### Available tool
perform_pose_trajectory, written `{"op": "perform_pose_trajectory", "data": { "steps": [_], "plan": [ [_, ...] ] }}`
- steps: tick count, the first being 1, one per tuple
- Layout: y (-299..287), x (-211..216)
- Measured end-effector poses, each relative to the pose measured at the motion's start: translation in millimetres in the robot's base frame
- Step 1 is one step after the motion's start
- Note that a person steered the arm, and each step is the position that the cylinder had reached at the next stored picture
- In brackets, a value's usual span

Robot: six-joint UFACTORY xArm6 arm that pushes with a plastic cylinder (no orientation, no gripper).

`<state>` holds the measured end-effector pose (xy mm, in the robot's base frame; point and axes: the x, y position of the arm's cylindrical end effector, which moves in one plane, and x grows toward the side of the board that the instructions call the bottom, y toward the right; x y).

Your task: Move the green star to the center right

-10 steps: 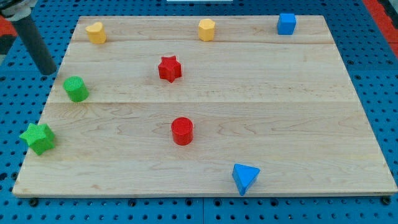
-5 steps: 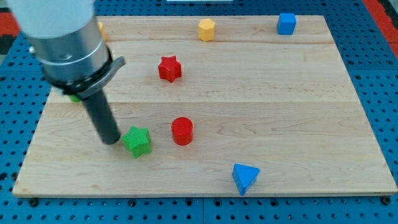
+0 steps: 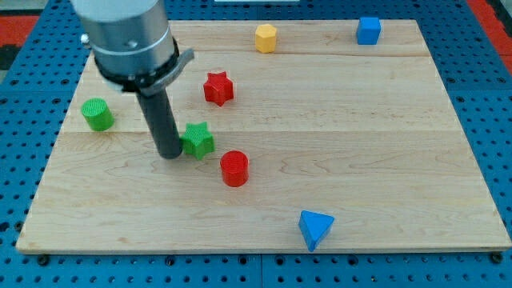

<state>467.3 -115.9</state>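
Green comes first at the view's left: a green cylinder (image 3: 98,114) stands near the left edge of the wooden bench (image 3: 384,160), about mid-height. To its right the arm comes down from the view's top as a wide grey housing that narrows into the straight dark rod. My tip (image 3: 170,155) rests on the wood left of centre, touching or just beside the left side of the green star (image 3: 198,140). The rod carries no claw, so there is nothing to call spread or pressed together.

The green star sits left of the bench's centre, well apart from the right edge. Above it and slightly to the right is a red star (image 3: 218,88), near but clearly separate. Below and to the right of the green star lies a red cylinder (image 3: 234,169), just beside it; the two do not touch.

Further right, at the top edge, a yellow hexagonal block (image 3: 266,38) stands alone. Near the bottom edge, right of centre, is a blue triangle (image 3: 315,229). At the top right a blue cube (image 3: 368,30) sits close to the bench's far edge.
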Motion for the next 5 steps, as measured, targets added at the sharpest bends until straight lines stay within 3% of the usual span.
{"op": "perform_pose_trajectory", "data": {
  "steps": [2, 3, 4, 5],
  "plan": [
    [178.7, -20.0],
    [156.4, -2.4],
    [138.7, -32.1],
    [169.0, -62.8]
  ]
}}
